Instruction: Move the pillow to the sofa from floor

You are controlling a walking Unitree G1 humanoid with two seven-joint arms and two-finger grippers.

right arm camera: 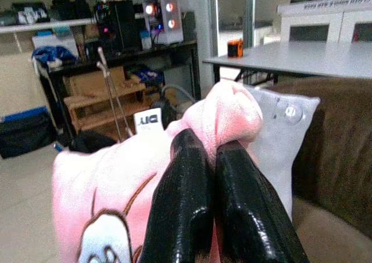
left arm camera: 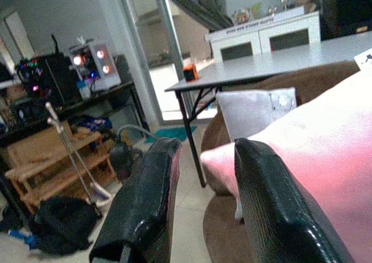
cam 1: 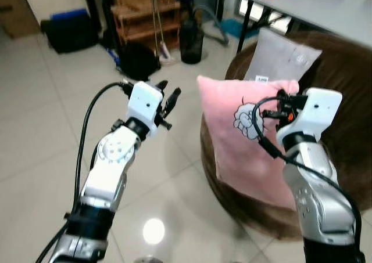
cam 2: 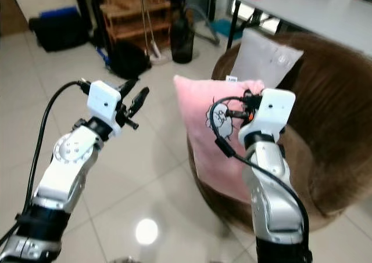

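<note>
A pink pillow (cam 1: pixel 238 138) with a cartoon print hangs from my right gripper in front of the round brown sofa (cam 1: pixel 340 94). My right gripper (cam 1: pixel 283 96) is shut on the pillow's top right corner; in the right wrist view its fingers (right arm camera: pixel 192 199) pinch the pink fabric (right arm camera: pixel 232 115). My left gripper (cam 1: pixel 169 102) is held up in the air left of the pillow, open, with nothing between its fingers (left arm camera: pixel 151 211). A grey pillow (cam 1: pixel 279 57) leans on the sofa behind the pink one.
A grey table (cam 1: pixel 325 10) stands behind the sofa. A wooden shelf (cam 1: pixel 145 13), a black backpack (cam 1: pixel 138 60), a dark bottle (cam 1: pixel 191 39) and a black bag (cam 1: pixel 70 31) sit at the back. Glossy tiled floor (cam 1: pixel 46 135) stretches to the left.
</note>
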